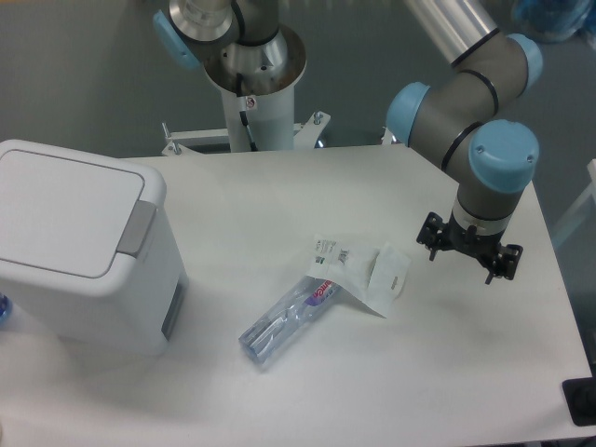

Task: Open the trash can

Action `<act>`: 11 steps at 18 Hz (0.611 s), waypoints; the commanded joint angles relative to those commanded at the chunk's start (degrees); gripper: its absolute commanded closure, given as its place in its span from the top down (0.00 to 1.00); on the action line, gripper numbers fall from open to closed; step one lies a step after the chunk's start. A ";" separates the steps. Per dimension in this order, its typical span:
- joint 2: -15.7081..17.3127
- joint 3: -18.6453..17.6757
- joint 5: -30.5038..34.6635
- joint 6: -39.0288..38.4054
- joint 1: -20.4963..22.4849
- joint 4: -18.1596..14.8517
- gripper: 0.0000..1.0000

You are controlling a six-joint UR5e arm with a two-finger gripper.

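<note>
While the arm hangs over the far end of the desk [447, 372], the hand [468, 253] hovers well above the surface, its two dark fingers spread apart with nothing between them. Well away from the hand, clear across the desk at the opposite edge, sits the trash can [88, 270], white and boxy, its flat lid [60, 209] down and flush, so it reads as fully closed. On the side of the lid that faces the hand is the grey push tab [140, 228], untouched. Between the hand and the bin lies a clear plastic tube package [284, 321] with a white card label [358, 270], nearer the hand than the can is. By my reading this is the very start: the approach has not begun. The next move calls for carrying the hand across, passing over or around the package rather than through it, arriving above the tab, and pressing down squarely so the lid can release.
</note>
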 joint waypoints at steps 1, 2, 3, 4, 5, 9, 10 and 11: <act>0.00 0.00 0.00 -0.09 0.00 0.00 1.00; 0.09 0.00 0.00 -0.17 0.00 0.00 1.00; 0.09 0.00 0.00 -0.35 0.00 0.00 1.00; 0.09 0.00 0.00 -0.53 -0.09 0.00 1.00; 0.09 -0.09 0.09 -0.61 -0.09 0.00 1.00; 1.23 -0.96 0.53 -9.54 -1.93 -0.26 1.00; 1.75 -2.01 0.35 -12.63 -2.19 -0.18 1.00; 2.54 -3.15 0.35 -14.74 -2.46 0.00 1.00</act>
